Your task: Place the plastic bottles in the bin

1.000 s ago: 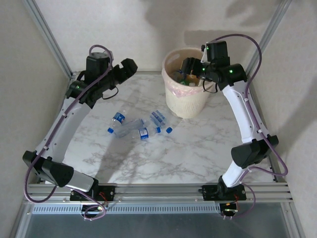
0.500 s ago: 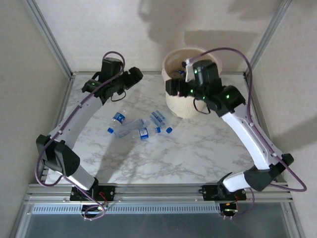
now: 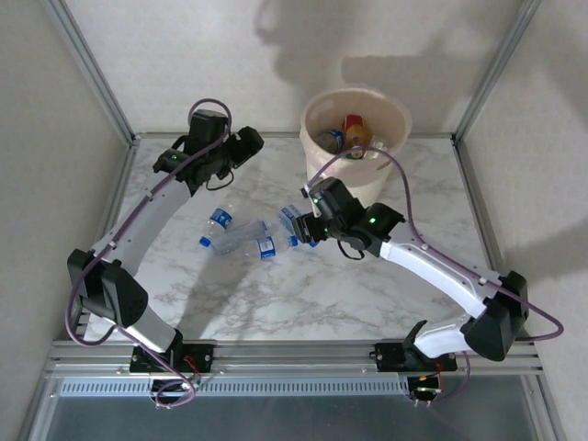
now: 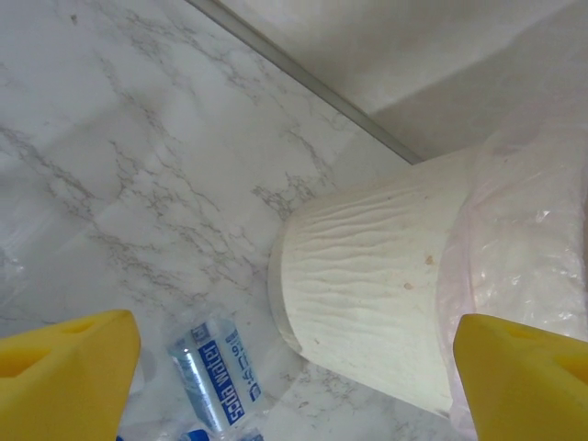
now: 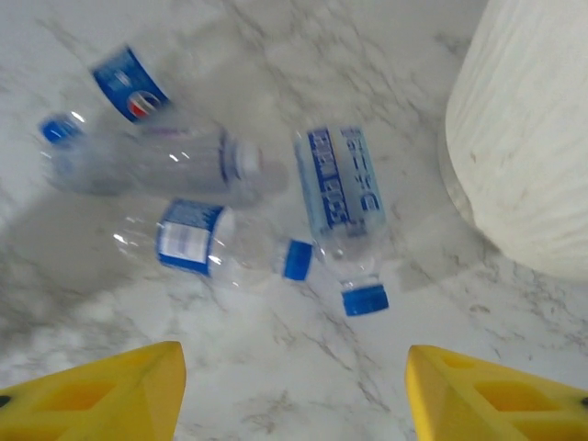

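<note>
Reaching farther out than a second ago, the left pincer hangs spread and empty, with the bin ahead and to its right. Loose plastic bottles lie just ahead of the right pincer, which has left the bin's mouth and come down but is still well above the surface. Its fingers stand apart with nothing between them. Several bottles already sit in the bin, so another pickup looks next.

White arm links, black joints, looping purple cables, green lights, yellow pincer fingertips.
</note>
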{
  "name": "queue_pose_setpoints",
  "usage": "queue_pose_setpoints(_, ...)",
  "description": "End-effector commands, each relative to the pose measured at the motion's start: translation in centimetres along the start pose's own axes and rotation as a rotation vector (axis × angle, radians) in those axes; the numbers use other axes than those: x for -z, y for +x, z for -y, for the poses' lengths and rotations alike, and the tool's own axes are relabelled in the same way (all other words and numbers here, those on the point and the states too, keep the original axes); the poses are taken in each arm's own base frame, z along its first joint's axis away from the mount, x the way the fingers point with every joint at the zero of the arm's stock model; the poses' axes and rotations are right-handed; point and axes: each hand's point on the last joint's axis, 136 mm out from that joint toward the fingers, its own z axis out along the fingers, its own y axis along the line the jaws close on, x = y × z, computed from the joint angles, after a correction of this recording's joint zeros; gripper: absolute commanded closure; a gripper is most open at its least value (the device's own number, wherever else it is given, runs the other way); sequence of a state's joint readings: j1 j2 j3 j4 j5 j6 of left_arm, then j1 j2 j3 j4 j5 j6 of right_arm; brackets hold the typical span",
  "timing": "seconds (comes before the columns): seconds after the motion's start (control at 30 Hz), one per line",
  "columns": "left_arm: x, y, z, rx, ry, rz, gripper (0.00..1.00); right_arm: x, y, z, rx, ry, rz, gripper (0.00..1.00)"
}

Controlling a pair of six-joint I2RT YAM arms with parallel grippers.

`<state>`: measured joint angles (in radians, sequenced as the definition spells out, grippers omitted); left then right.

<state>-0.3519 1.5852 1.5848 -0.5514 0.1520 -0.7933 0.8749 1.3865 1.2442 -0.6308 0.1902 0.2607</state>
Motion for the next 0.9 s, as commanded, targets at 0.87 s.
queue_pose_setpoints(0.87,2.1,0.4,-3.6,-0.043,-0.096,0.031,0.12,-14.9,7.4,5.6,0.063,0.274,-0.289,0.38)
